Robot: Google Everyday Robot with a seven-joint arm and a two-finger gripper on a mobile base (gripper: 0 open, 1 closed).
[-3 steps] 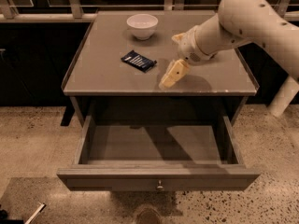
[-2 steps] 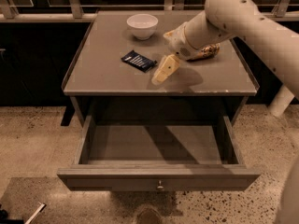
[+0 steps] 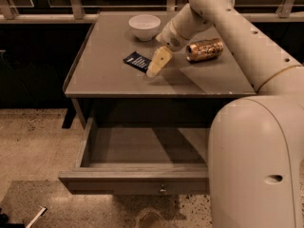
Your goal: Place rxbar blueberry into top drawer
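From my one camera I look down on a grey table point(image 3: 104, 75) with its drawer point(image 3: 137, 186) pulled out underneath. The drawer is wide and shallow, and the part I can see holds nothing. Its front panel faces me, with a small round knob point(image 3: 163, 190) near the middle. The robot's pale body blocks the drawer's right end from me.

The snack bar point(image 3: 137, 61), dark navy with white lettering, lies flat on the tabletop, a little left of centre and angled to the table's edges. It is on the table, not in the drawer.

The arm point(image 3: 247, 37) reaches in from the right and across the back of the table. The gripper point(image 3: 158, 63) slants down and to the left, with its tan tip low over the tabletop, right at the bar's right edge. It is fully open, but I cannot tell whether it touches the bar. I see nothing lifted in it.

A white bowl point(image 3: 144, 26) stands upright near the back edge, behind the bar. A gold-brown can point(image 3: 204, 49) lies on its side to the right of the gripper, close to the arm. The floor point(image 3: 38, 141) below is speckled.
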